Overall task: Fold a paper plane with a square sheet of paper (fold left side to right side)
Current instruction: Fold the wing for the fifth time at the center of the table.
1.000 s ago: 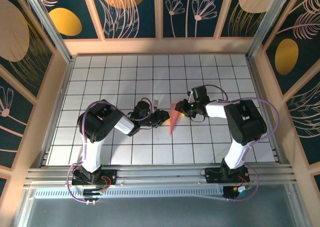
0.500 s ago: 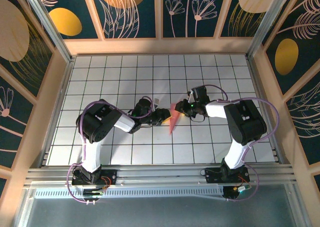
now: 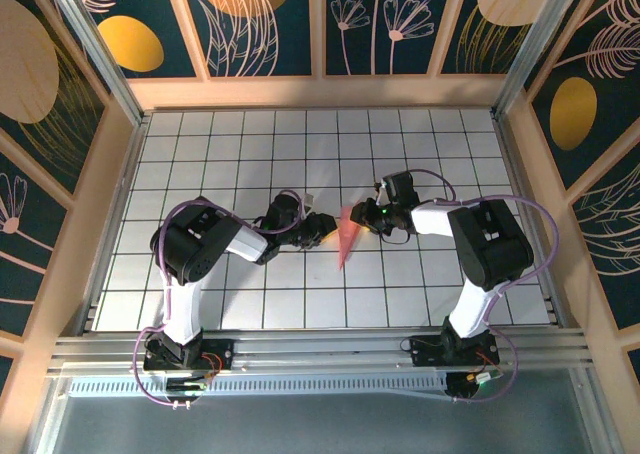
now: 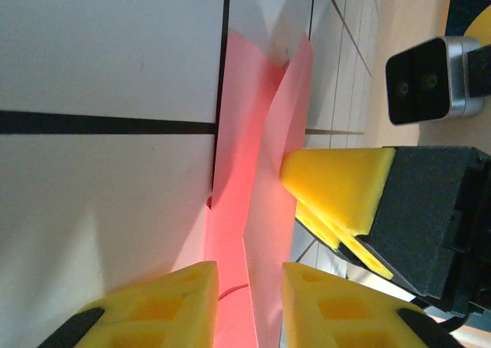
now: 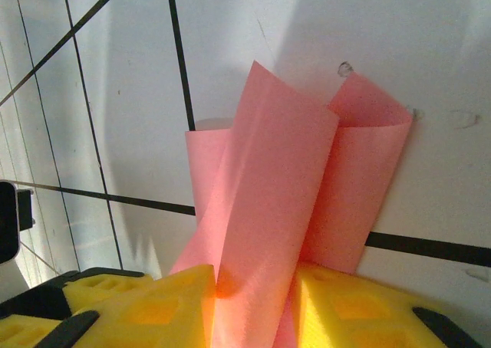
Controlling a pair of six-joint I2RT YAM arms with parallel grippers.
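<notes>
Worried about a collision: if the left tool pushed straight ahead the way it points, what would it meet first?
The folded pink paper, standing between the fingers of the left tool; likely next a yellow finger of the right tool, just beside that line, though depth is unclear.

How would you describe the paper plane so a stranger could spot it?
Find the middle of the white grid table. There the left gripper and right gripper face each other. The paper plane is the slim pink dart between them, the only pink thing on the tiles.
</notes>
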